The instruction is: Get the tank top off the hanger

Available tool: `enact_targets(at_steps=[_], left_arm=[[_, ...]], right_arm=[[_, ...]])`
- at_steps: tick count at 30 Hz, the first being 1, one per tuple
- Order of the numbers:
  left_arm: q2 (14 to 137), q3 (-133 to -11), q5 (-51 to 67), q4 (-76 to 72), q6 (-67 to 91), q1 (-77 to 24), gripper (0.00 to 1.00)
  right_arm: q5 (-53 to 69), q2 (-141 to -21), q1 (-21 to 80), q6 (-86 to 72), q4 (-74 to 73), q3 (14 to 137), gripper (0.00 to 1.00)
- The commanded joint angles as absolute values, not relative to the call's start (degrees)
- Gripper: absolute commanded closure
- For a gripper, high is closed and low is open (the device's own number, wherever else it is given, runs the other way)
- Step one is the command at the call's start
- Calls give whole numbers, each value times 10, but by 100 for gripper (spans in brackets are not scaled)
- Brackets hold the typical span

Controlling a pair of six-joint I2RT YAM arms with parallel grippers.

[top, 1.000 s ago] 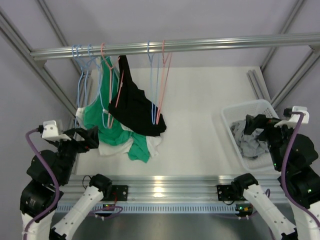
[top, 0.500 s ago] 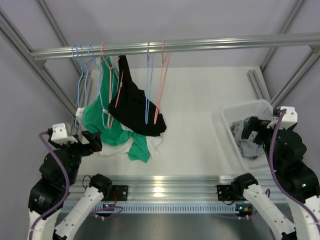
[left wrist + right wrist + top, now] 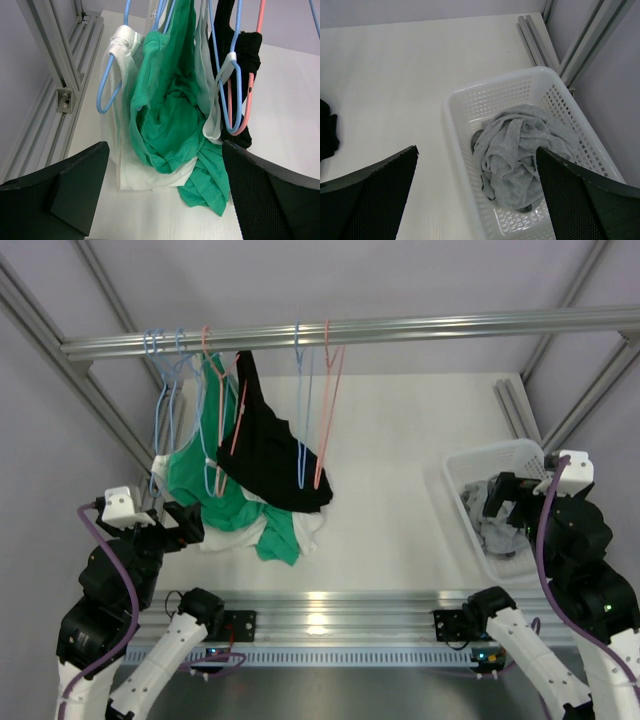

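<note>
A green tank top [image 3: 215, 495], a white one [image 3: 225, 538] and a black one [image 3: 270, 455] hang bunched on blue and pink hangers from the rail [image 3: 400, 330], their hems resting on the table. My left gripper [image 3: 185, 521] is open and empty, just left of the bunch. In the left wrist view, my left gripper [image 3: 164, 146] faces the green top [image 3: 170, 115] and the white top [image 3: 125, 165]; the black top [image 3: 245, 50] is at the upper right. My right gripper [image 3: 500, 502] is open and empty over the basket.
A white basket [image 3: 470, 460] at the right holds a grey garment [image 3: 495, 530]; in the right wrist view the basket [image 3: 455, 100] and grey garment [image 3: 520, 150] lie under my right gripper [image 3: 476, 150]. An empty blue hanger and an empty pink hanger [image 3: 320, 410] hang right of the black top. Frame posts stand at both sides.
Both arms moved down a little over the first half second, then held still. The two empty hangers swing slightly.
</note>
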State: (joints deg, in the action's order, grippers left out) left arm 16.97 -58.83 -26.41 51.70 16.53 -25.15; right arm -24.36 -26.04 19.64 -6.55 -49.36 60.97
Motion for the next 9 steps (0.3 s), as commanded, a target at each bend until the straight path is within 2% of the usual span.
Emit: enact_targets(at_steps=[1, 9], left_arm=[[163, -590, -265, 516, 166, -249, 1], [170, -589, -264, 515, 163, -249, 1]], right_arm=[[-253, -276, 204, -63, -503, 640, 1], [-258, -287, 205, -71, -502, 644, 1]])
